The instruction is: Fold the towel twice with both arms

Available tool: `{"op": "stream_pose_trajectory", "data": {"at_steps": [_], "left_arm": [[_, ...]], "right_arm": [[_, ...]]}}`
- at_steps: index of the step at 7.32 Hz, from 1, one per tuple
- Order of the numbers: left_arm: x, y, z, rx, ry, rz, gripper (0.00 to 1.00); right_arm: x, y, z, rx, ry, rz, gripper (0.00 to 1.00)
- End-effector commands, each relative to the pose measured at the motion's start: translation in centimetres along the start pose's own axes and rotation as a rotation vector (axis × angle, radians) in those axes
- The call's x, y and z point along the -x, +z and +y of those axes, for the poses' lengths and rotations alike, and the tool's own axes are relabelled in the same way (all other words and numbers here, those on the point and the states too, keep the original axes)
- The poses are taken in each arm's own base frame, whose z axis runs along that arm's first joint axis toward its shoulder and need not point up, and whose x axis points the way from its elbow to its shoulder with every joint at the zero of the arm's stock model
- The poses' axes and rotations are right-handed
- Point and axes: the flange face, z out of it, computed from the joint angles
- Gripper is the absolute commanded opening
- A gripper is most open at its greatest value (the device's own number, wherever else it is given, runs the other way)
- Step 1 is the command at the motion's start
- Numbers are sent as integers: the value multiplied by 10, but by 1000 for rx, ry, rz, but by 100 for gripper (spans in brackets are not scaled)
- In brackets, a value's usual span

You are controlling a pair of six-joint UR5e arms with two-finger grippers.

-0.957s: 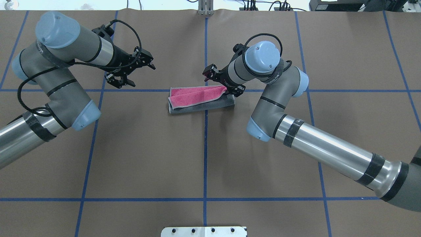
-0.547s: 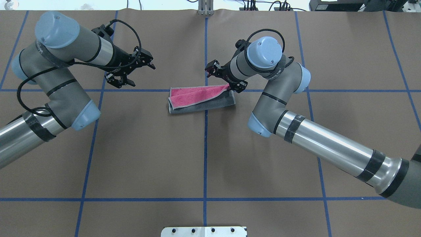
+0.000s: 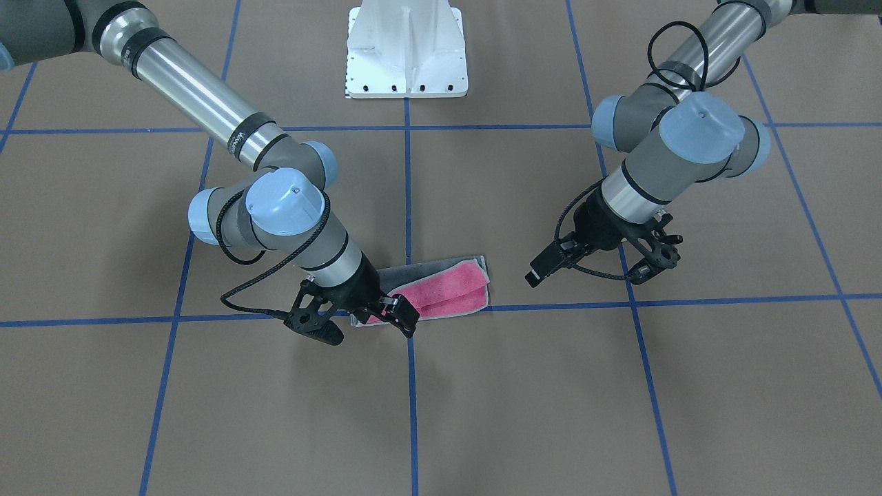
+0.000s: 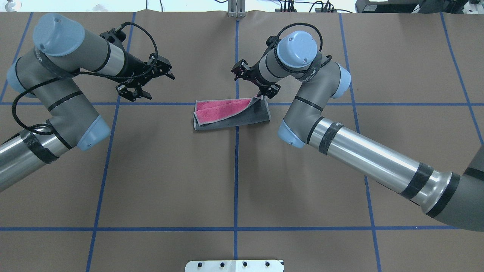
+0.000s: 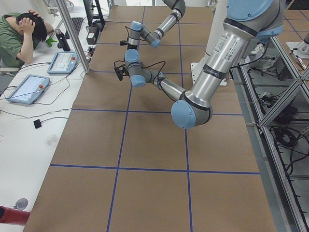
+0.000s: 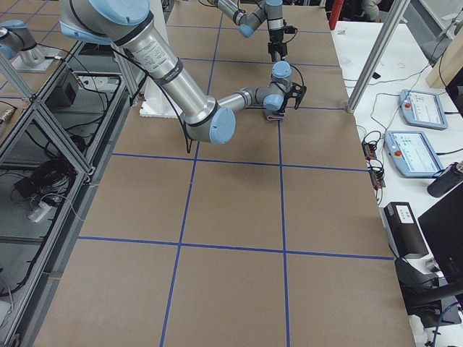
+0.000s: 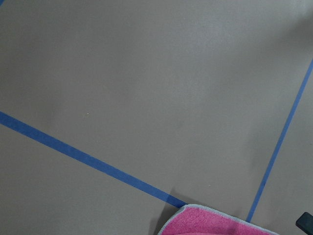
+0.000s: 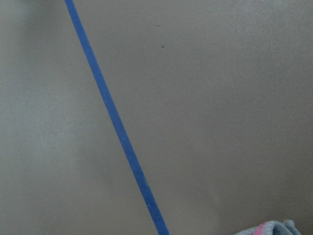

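Right gripper (image 4: 267, 91) draws back toward towel's (image 4: 234, 117) far corner (whether clamped, unclear); left gripper (image 4: 134, 92) hangs, jaws apart; square edges before creasing.

Towel (image 4: 230, 113): pink on one face, dk grey on the other, pale grey trim round the edge. Table (image 4: 170, 170): flat brown cover w/ blue tape lines making a big sq grid. Left arm (image 4: 68, 94) & right arm (image 4: 363, 158): matt grey joints, shiny silver tubes, lt-blue end caps, black bands. Left gripper (image 4: 137, 93) & right gripper (image 4: 266, 93): black; cables (image 4: 13, 107) black too. Base (image 3: 406, 48): white, row of dark bolt dots along its edge. Side view: person (image 5: 19, 38) in green shirt, dk hair; tablet (image 5: 26, 89) pale grey w/ lt-blue screen, red btn.
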Motion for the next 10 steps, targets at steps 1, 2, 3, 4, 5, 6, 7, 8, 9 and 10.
{"op": "stream_pose_trajectory", "data": {"at_steps": [1, 2, 3, 4, 5, 6, 7, 8, 9, 10], "left_arm": [[9, -3, -3, -1, 3, 7, 100], [8, -3, -3, -1, 3, 7, 100], [8, -3, -3, -1, 3, 7, 100], [8, -3, -3, -1, 3, 7, 100], [8, -3, -3, -1, 3, 7, 100], [9, -3, -3, -2, 3, 7, 100], [9, -2, -2, -1, 3, 7, 100], [9, -1, -2, 0, 2, 6, 100], [10, 0, -2, 0, 1, 3, 100], [10, 0, -2, 0, 1, 3, 100]], "right_arm": [[6, -2, -6, -2, 1, -2, 98], [9, -7, -7, 10, 1, -10, 98], [15, -14, -5, 20, 0, -24, 98], [20, -21, -1, 36, 1, -37, 99], [18, -25, 3, 55, 5, -39, 99], [6, -23, 7, 62, 19, -30, 99], [-11, -18, 13, 72, 33, -16, 99], [-18, -15, 15, 81, 38, -5, 99], [-18, -13, 24, 93, 53, 16, 99], [-15, -17, 30, 96, 55, 26, 99]]}}
